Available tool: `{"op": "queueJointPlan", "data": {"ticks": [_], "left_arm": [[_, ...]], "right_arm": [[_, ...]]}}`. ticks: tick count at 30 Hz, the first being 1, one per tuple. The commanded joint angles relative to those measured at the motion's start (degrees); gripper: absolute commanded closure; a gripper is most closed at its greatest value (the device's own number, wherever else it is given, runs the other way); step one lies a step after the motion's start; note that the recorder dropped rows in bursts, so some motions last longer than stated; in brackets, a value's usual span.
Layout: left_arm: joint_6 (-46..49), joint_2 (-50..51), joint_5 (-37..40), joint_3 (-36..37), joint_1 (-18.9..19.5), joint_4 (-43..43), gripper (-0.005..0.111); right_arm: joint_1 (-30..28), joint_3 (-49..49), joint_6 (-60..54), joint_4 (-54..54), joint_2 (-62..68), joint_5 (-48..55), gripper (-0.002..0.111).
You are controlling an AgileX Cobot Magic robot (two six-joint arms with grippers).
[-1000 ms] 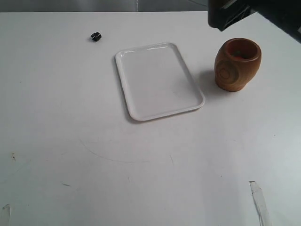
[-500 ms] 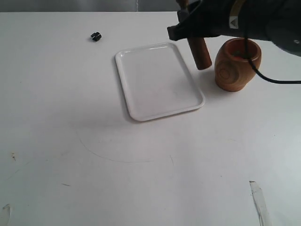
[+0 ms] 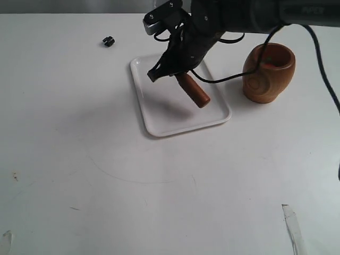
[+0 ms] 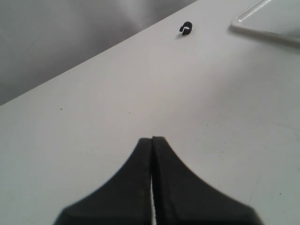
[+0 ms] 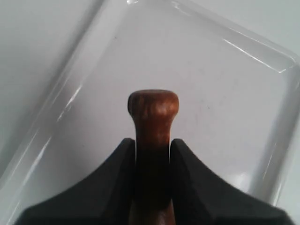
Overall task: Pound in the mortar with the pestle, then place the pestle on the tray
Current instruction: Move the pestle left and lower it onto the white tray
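My right gripper (image 3: 173,73) is shut on the dark reddish-brown pestle (image 3: 194,90), which slants over the white tray (image 3: 159,127) with its thick end low toward the tray's right side. Whether that end touches the tray I cannot tell. In the right wrist view the pestle (image 5: 153,115) sticks out between the fingers of the right gripper (image 5: 153,146) above the tray's floor (image 5: 225,89). The light-brown mortar (image 3: 268,71) stands upright to the right of the tray. My left gripper (image 4: 153,139) is shut on nothing over bare table and is out of the exterior view.
A small black part (image 3: 108,41) lies on the white table behind and left of the tray; the left wrist view shows the same black part (image 4: 186,28) and a tray corner (image 4: 269,18). A pale strip (image 3: 293,228) lies at the front right. The right arm's cable hangs by the mortar.
The right arm has swung left from above the mortar to over the tray, carrying the pestle. It has dropped lower and the pestle has gone from near upright to slanted.
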Motion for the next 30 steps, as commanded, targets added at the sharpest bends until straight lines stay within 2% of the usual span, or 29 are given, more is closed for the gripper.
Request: {"op": "queueJointPlan", "data": {"ticks": [1, 4, 8, 11, 15, 20, 30], "left_arm": [[-0.5, -0.1, -0.2, 0.0, -0.4, -0.4, 0.107], [-0.5, -0.1, -0.2, 0.0, -0.4, -0.4, 0.107], [-0.5, -0.1, -0.2, 0.0, -0.4, -0.4, 0.107], [-0.5, -0.1, -0.2, 0.0, -0.4, -0.4, 0.107], [-0.5, -0.1, -0.2, 0.0, -0.4, -0.4, 0.107], [-0.5, -0.1, -0.2, 0.0, -0.4, -0.4, 0.107], [-0.5, -0.1, -0.2, 0.0, -0.4, -0.4, 0.107]], "right_arm": [[0.0, -6.7, -1.0, 1.5, 2.9, 7.5, 0.108], [0.0, -9.2, -1.0, 2.5, 4.9, 12.0, 0.108], [0.0, -9.5, -1.0, 2.3, 6.5, 13.2, 0.105], [0.0, -9.5, -1.0, 1.9, 6.8, 12.3, 0.091], [0.0, -9.5, -1.0, 1.9, 6.8, 12.0, 0.067], [0.0, -9.5, -1.0, 1.9, 6.8, 12.0, 0.046], [0.0, -9.5, 3.0, -4.3, 3.3, 8.3, 0.043]]}}
